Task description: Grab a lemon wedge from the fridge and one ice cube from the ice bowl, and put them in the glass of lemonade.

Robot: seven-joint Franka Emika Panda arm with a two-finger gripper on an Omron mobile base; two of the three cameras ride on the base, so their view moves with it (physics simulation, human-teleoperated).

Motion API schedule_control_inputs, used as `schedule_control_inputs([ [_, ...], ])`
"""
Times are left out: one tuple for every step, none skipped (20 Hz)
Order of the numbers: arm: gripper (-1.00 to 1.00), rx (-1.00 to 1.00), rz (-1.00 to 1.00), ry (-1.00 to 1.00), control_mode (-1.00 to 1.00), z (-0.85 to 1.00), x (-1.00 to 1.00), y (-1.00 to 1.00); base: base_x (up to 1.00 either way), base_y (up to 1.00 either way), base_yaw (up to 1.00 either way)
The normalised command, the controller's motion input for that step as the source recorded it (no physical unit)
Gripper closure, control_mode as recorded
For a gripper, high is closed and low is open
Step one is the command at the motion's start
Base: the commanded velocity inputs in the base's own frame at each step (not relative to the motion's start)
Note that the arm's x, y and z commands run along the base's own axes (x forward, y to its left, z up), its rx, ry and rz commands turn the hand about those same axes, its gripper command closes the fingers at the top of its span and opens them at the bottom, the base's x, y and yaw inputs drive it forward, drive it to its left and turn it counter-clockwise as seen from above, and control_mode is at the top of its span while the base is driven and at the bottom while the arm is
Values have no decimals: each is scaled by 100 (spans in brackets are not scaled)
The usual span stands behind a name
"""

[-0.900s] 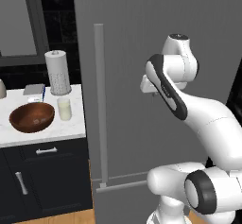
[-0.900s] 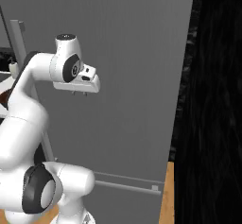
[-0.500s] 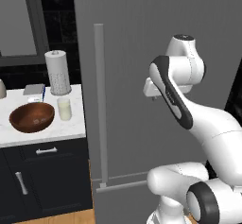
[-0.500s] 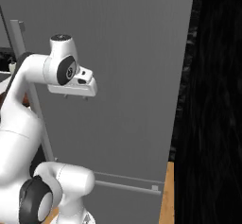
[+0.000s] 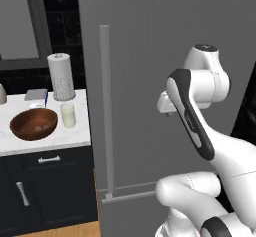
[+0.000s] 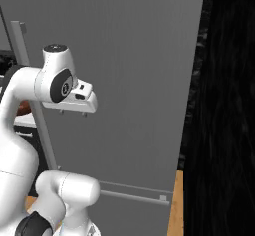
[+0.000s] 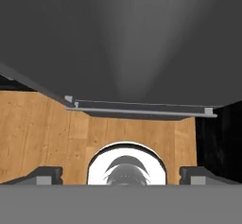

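Observation:
The tall grey fridge (image 5: 150,41) stands shut, its long vertical bar handle (image 5: 105,111) to the left of my hand. My gripper (image 5: 167,114) hangs in front of the door (image 6: 139,56), pointing down, open and holding nothing. In the hand view its fingertips (image 7: 45,174) sit far apart above the wooden floor, with the fridge front (image 7: 123,38) ahead. On the counter to the left sit the reddish-brown ice bowl (image 5: 34,123) and, right beside it, the glass of lemonade (image 5: 68,115). The lemon wedge is hidden behind the closed door.
A white paper towel roll (image 5: 61,77) stands behind the glass on the white counter (image 5: 75,137), above dark cabinets (image 5: 45,191). A horizontal bar (image 7: 142,109) runs across the fridge's lower front. A black wall (image 6: 224,105) borders the fridge on the right.
My hand has sunk a little in front of the fridge door and backed slightly away from it. The bowl, the glass and the door have not moved.

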Motion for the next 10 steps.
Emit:
schedule_control_inputs([
  [-100,4,0,0,-100,-31,-48,0,0,0,0],
  [-100,4,0,0,-100,-31,-46,0,0,0,0],
  [-100,0,0,0,-100,-28,-35,0,0,0,0],
  [-100,0,0,0,-100,-26,-27,0,0,0,0],
  [-100,0,0,0,-100,-19,-24,0,0,0,0],
  [-100,0,0,0,-100,-11,-21,0,0,0,0],
  [-100,0,0,0,-100,0,-23,0,0,0,0],
  [-100,0,0,0,-100,0,-25,0,0,0,0],
  [-100,0,0,0,-100,0,-27,0,0,0,0],
  [-100,0,0,0,100,0,0,0,-21,0,0],
])
